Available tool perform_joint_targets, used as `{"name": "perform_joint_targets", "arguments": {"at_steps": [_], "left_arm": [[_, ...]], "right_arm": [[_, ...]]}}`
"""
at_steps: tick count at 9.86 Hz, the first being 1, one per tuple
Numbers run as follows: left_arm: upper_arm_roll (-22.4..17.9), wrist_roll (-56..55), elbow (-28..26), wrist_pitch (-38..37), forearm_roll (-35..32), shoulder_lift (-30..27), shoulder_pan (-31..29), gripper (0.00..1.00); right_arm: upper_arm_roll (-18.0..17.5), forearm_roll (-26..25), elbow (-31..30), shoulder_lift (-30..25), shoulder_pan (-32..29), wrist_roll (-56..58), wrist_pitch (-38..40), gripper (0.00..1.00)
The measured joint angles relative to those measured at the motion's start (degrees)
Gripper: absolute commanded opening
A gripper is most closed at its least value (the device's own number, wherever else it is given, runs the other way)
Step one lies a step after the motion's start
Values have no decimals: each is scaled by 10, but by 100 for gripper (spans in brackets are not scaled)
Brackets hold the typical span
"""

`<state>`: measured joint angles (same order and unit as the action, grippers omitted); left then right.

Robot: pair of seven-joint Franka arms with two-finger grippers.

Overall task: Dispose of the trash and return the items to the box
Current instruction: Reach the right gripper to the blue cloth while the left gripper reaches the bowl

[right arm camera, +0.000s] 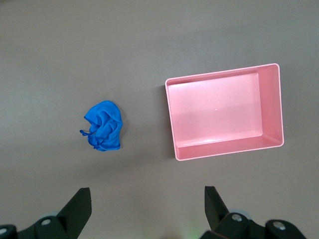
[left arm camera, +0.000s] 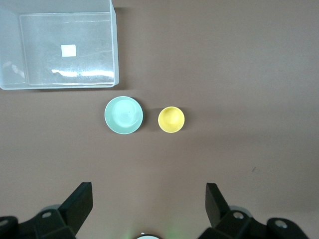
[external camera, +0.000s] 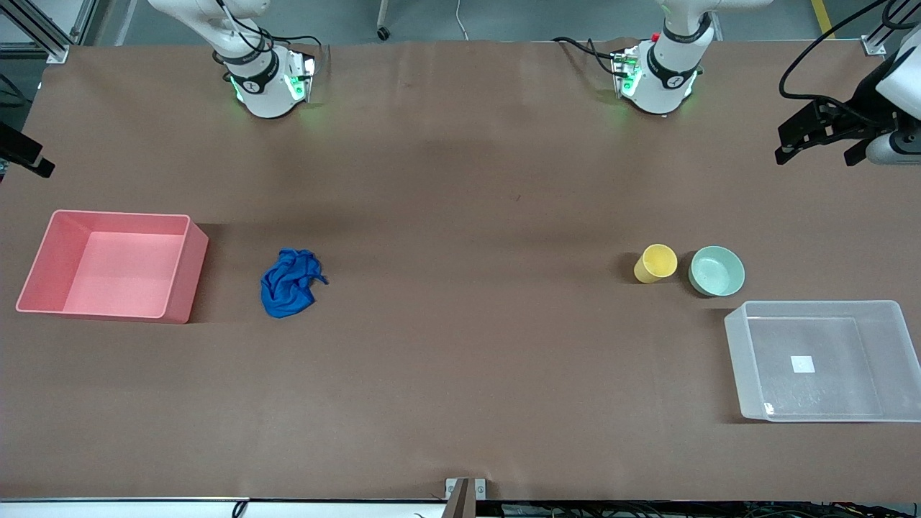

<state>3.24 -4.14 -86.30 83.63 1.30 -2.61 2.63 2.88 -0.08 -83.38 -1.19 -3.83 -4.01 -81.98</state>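
The blue trash point(external camera: 289, 283) lies beside the pink bin point(external camera: 180, 288); cup point(external camera: 655, 263) and bowl point(external camera: 717, 270) sit close together near the clear box point(external camera: 734, 338) — grabbing one may knock the other. Both grippers — left point(left arm camera: 148, 205), right point(right arm camera: 148, 206) — hang spread, high above

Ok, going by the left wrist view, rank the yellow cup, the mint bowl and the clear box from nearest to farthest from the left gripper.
The left gripper hangs open above the table.
1. Yellow cup: nearest, beside the bowl, though the bowl is only slightly farther.
2. Mint bowl: between the cup and the box.
3. Clear box: plainly farthest, toward the left arm's end of the table.
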Motion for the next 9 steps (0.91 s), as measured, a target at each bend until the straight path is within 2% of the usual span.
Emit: {"name": "perform_joint_targets", "arguments": {"at_steps": [3, 9], "left_arm": [[0, 0, -1, 1, 0, 0, 0, 100], [-4, 1, -15, 37, -4, 18, -12, 97]], "right_arm": [[30, 0, 0, 0, 26, 0, 0, 100], [27, 0, -11, 11, 45, -9, -4, 100]]}}
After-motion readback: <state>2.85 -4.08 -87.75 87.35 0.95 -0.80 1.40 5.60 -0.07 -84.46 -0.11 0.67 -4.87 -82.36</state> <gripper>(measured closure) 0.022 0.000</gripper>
